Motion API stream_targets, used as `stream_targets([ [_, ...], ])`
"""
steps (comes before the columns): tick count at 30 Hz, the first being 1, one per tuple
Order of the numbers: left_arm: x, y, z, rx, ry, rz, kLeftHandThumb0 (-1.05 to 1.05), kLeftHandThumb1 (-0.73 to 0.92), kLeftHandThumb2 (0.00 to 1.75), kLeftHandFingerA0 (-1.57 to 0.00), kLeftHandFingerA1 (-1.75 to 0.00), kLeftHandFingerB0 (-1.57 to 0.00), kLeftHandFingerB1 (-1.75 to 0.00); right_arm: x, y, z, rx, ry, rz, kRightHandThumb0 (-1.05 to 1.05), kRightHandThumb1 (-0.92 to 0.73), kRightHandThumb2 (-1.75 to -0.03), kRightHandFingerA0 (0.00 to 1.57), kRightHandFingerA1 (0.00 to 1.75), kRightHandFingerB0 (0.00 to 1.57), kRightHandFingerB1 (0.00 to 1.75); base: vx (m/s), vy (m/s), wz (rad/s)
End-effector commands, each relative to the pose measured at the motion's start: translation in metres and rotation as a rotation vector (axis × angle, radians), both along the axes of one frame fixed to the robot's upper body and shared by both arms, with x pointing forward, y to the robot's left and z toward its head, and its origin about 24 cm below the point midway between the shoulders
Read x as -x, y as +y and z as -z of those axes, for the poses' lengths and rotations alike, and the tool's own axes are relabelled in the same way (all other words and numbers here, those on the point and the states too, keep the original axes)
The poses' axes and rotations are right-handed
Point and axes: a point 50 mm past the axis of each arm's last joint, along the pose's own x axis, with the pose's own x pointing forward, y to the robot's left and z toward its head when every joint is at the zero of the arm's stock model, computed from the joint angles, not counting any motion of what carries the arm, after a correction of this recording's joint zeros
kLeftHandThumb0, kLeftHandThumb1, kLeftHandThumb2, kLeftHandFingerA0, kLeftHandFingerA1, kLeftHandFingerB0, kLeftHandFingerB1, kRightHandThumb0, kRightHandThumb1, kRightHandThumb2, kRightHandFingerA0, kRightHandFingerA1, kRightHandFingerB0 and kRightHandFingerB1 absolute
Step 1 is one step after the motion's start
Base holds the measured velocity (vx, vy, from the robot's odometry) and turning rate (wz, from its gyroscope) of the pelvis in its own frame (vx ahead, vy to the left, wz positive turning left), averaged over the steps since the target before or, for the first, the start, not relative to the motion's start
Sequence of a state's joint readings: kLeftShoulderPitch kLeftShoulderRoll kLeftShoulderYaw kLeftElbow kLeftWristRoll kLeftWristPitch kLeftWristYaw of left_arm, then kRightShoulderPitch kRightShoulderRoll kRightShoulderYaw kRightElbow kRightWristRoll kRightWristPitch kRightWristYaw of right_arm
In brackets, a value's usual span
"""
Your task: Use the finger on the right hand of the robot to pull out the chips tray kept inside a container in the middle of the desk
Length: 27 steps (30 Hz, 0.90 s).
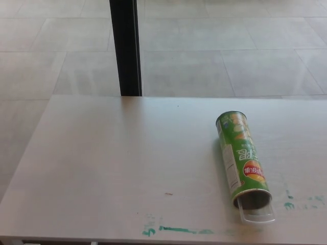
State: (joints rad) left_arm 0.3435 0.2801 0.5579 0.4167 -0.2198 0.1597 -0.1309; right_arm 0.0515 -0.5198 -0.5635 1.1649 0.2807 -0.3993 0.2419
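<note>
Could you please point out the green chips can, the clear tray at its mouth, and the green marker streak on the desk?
green chips can (240,155), head view, label mid-body.
clear tray (258,218), head view, protruding lip.
green marker streak (176,230), head view, streak's middle.

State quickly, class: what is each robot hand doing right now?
Left robot hand: not in view.
Right robot hand: not in view.

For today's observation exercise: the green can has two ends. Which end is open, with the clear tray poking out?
The end nearest the camera of the green can: its mouth is dark and open, with the clear tray protruding. The far end looks closed.
</note>
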Motion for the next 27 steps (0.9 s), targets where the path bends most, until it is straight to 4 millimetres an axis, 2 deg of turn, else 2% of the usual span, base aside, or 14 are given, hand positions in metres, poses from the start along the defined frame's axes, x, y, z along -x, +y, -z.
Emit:
stream_targets([
  [1,-0.0029,0.0045,-0.006,-0.022,-0.007,0.011,-0.46,0.68,0.59,-0.55,-0.6,-0.52,-0.49,0.0006,-0.003,-0.0052,0.023,-0.018,-0.006,-0.61,-0.72,-0.61,0.53,0.54,0.3,0.35,0.0,0.0,0.0],
  [4,-0.0026,0.0042,-0.0057,-0.016,-0.015,-0.002,-0.45,0.67,0.58,-0.56,-0.6,-0.54,-0.5,0.0002,-0.0026,-0.0048,0.008,-0.039,0.012,-0.59,-0.71,-0.61,0.53,0.56,0.33,0.36,0.0,0.0,0.0],
  [5,-0.0041,0.0046,-0.0053,-0.02,-0.012,0.004,-0.45,0.68,0.59,-0.55,-0.59,-0.52,-0.49,-0.003,-0.0026,-0.005,0.01,-0.039,0.013,-0.65,-0.59,-0.91,0.49,0.63,0.26,0.48,0.0,0.0,0.0],
  [6,-0.0043,0.0046,-0.0054,-0.02,-0.009,0.004,-0.44,0.68,0.59,-0.55,-0.58,-0.51,-0.48,-0.0034,-0.0028,-0.005,0.01,-0.035,0.013,-0.6,-0.72,-0.61,0.55,0.57,0.33,0.35,0.0,0.0,0.0],
  [9,-0.0037,0.0046,-0.0051,-0.01,-0.019,-0.004,-0.44,0.68,0.58,-0.54,-0.59,-0.52,-0.5,-0.0037,-0.003,-0.0051,0.008,-0.029,0.008,-0.6,-0.72,-0.62,0.54,0.57,0.33,0.35,0.0,0.0,0.0],
  [10,-0.0033,0.0047,-0.0049,-0.005,-0.023,-0.011,-0.45,0.67,0.58,-0.55,-0.59,-0.52,-0.49,-0.0038,-0.0031,-0.0055,0.017,-0.017,-0.006,-0.63,-0.6,-0.92,0.5,0.64,0.25,0.48,0.0,0.0,0.0],
  [12,-0.0032,0.005,-0.0042,-0.024,-0.01,0.002,-0.45,0.67,0.59,-0.56,-0.59,-0.53,-0.5,-0.0048,-0.0024,-0.0065,0.016,-0.03,-0.013,-0.6,-0.6,-0.92,0.48,0.63,0.25,0.48,0.0,0.0,0.0],
  [13,-0.0033,0.005,-0.0043,-0.03,-0.007,0.008,-0.45,0.69,0.59,-0.56,-0.59,-0.53,-0.5,-0.0049,-0.0022,-0.0065,0.021,-0.029,-0.011,-0.57,-0.74,-0.62,0.55,0.54,0.31,0.36,0.0,0.0,0.0],
  [14,-0.0037,0.0045,-0.0052,-0.034,-0.004,0.015,-0.44,0.69,0.59,-0.54,-0.58,-0.52,-0.49,-0.0051,-0.0022,-0.0064,0.028,-0.025,-0.008,-0.63,-0.61,-0.92,0.51,0.63,0.26,0.48,0.0,0.0,0.0],
  [16,-0.0061,0.0027,-0.0079,-0.027,-0.012,0.011,-0.43,0.69,0.59,-0.55,-0.59,-0.53,-0.5,-0.0061,-0.0029,-0.0067,0.027,-0.014,-0.014,-0.62,-0.6,-0.93,0.5,0.62,0.26,0.48,0.0,0.0,0.0],
  [18,-0.0068,0.0035,-0.0078,-0.039,0.003,0.013,-0.41,0.71,0.59,-0.56,-0.58,-0.53,-0.49,-0.0056,-0.0024,-0.006,0.017,-0.029,-0.007,-0.57,-0.74,-0.62,0.54,0.53,0.33,0.35,0.0,0.0,0.0],
  [21,-0.0062,0.0031,-0.0081,-0.026,-0.013,0.008,-0.47,0.69,0.58,-0.55,-0.59,-0.54,-0.5,-0.0058,-0.0018,-0.0059,0.015,-0.034,-0.006,-0.62,-0.6,-0.92,0.51,0.63,0.27,0.48,0.0,0.0,0.0],
  [25,-0.0054,0.0035,-0.007,-0.012,-0.016,-0.005,-0.44,0.68,0.59,-0.54,-0.59,-0.53,-0.5,-0.0065,-0.0021,-0.006,0.008,-0.034,-0.006,-0.59,-0.73,-0.61,0.56,0.52,0.34,0.35,0.0,0.0,0.0],
  [27,-0.0041,0.006,-0.0048,-0.023,-0.007,0.002,-0.45,0.69,0.59,-0.56,-0.6,-0.52,-0.49,-0.0075,-0.0007,-0.0055,0.009,-0.051,0.007,-0.61,-0.59,-0.9,0.52,0.63,0.29,0.49,0.0,0.0,0.0],
])
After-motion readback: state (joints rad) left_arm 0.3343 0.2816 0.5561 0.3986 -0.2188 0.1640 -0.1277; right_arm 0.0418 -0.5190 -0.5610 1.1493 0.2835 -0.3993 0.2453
